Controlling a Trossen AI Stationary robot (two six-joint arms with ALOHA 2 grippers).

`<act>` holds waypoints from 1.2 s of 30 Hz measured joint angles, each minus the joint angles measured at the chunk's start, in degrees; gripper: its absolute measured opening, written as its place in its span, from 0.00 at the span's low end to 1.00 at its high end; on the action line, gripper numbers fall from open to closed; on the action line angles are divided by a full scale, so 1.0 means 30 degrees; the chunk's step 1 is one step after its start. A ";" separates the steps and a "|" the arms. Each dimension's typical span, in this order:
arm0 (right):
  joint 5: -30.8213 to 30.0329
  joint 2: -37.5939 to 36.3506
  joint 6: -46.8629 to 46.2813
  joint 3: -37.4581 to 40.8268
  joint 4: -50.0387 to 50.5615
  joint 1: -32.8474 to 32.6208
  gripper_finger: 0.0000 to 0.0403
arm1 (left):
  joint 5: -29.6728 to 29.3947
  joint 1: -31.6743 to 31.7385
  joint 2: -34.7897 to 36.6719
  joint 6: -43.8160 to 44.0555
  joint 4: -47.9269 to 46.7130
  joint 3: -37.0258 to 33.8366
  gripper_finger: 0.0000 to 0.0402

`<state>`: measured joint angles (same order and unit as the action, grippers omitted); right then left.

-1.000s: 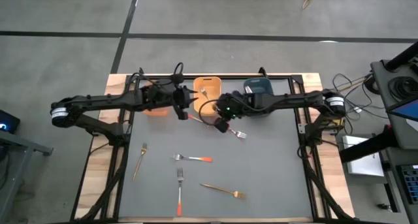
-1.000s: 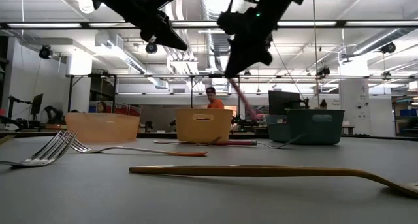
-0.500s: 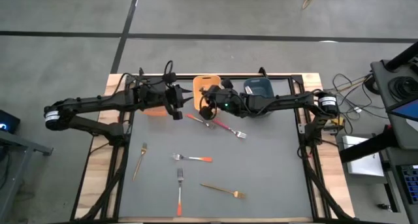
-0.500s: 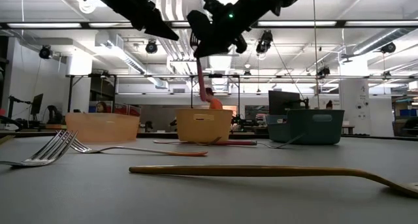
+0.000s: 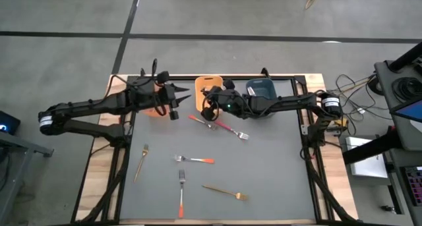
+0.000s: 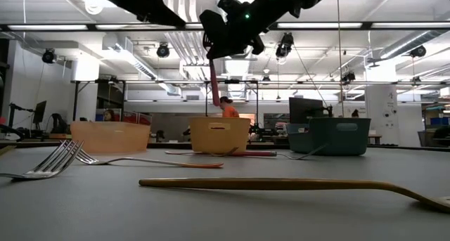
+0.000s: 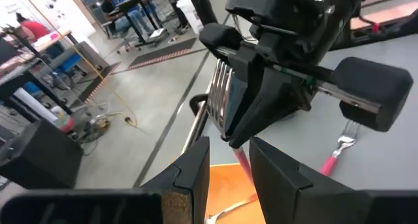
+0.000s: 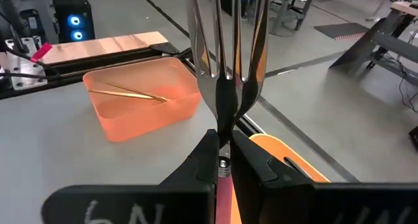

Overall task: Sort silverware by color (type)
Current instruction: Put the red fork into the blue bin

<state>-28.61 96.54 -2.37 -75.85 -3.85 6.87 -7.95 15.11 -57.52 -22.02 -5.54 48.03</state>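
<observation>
My right gripper (image 5: 208, 98) hangs over the near rim of the orange bin (image 5: 210, 85), shut on a fork with a red-pink handle (image 6: 213, 81). Its tines (image 8: 225, 34) stand up and its handle hangs down. My left gripper (image 5: 178, 97) hovers open and empty to its left, in front of the peach bin (image 5: 155, 110), fingers toward the fork. On the mat lie one red-pink fork (image 5: 232, 130), three orange-handled forks (image 5: 195, 160) and two gold forks (image 5: 140, 161). A gold fork (image 8: 130, 92) lies in the peach bin. My right gripper pinches the fork's slim neck (image 8: 225, 123), just below the tines, between its two fingers. The fingers come nearly level from the table's right side and lie across the fork. The fork hangs upright and clear of the table, tines up, handle (image 6: 213, 86) down.
A dark teal bin (image 5: 261, 90) stands right of the orange one at the far edge. The mat's middle and near half hold only the scattered forks. People and workbenches show in the room beyond the table.
My right gripper has gone toward the far edge and left, over the orange bin, and tipped up from pointing down to nearly level. The fork has swung from slanting to upright. My left gripper has drawn back toward the table's left edge and risen a little.
</observation>
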 joint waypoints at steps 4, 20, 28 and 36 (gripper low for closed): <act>-0.0018 -0.0017 0.0013 0.0435 0.0028 -0.0724 0.03 | 0.1050 0.0000 0.0072 0.1149 0.0000 0.0000 0.23; -0.1469 -0.1159 0.1460 0.3631 -0.1344 -0.3105 0.03 | 0.2506 -0.0022 -0.0197 0.6705 0.3164 -0.1957 0.23; -0.1486 -0.4212 0.1733 0.6677 -0.1875 -0.3115 0.03 | 0.2504 -0.0022 -0.0299 0.7031 0.4365 -0.1945 0.23; -0.1424 -0.7488 0.2975 0.7485 0.0195 -0.1048 0.03 | 0.1705 -0.0007 -0.0452 0.5364 0.5355 -0.1931 0.23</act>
<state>-32.88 74.07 6.55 -53.40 -3.27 3.73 -2.83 15.09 -58.87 -5.93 10.52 42.24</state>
